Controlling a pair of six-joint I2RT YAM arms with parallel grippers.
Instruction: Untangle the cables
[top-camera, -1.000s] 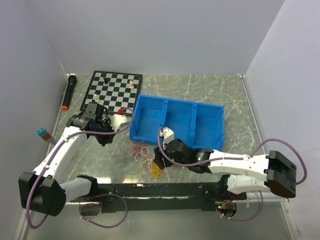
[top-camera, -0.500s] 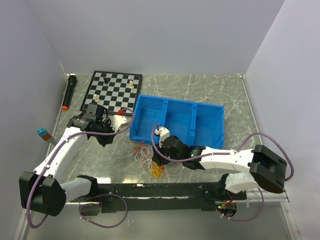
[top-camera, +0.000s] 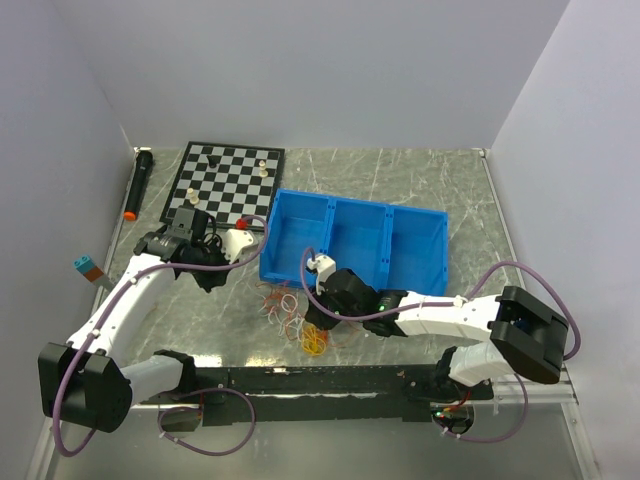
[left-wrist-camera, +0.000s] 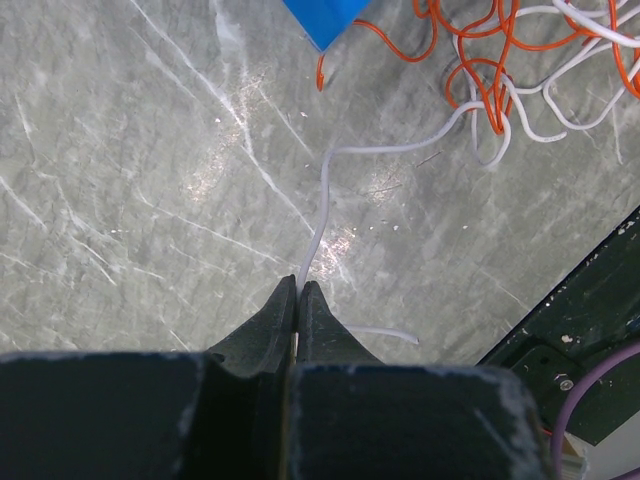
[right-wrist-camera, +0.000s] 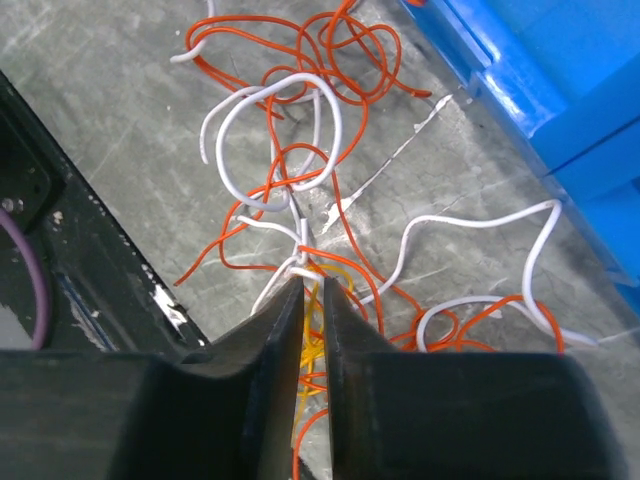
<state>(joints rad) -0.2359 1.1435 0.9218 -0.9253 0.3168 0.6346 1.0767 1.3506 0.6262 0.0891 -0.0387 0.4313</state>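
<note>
- The cables (top-camera: 292, 312) lie tangled on the worktop (top-camera: 400, 180), just in front of the bin (top-camera: 350, 240).
- Your left tool (left-wrist-camera: 297, 288) is clamped on a white strand (left-wrist-camera: 325, 200); pulling it could tighten the knots.
- Your right tool (right-wrist-camera: 312, 292) is nearly closed around yellow strands (right-wrist-camera: 312, 345), but you cannot tell whether it grips them. It may snag several at once.

Blue three-compartment bin (top-camera: 388, 240) beside chessboard (top-camera: 235, 180) (few pieces (top-camera: 262, 168) on it)
</note>
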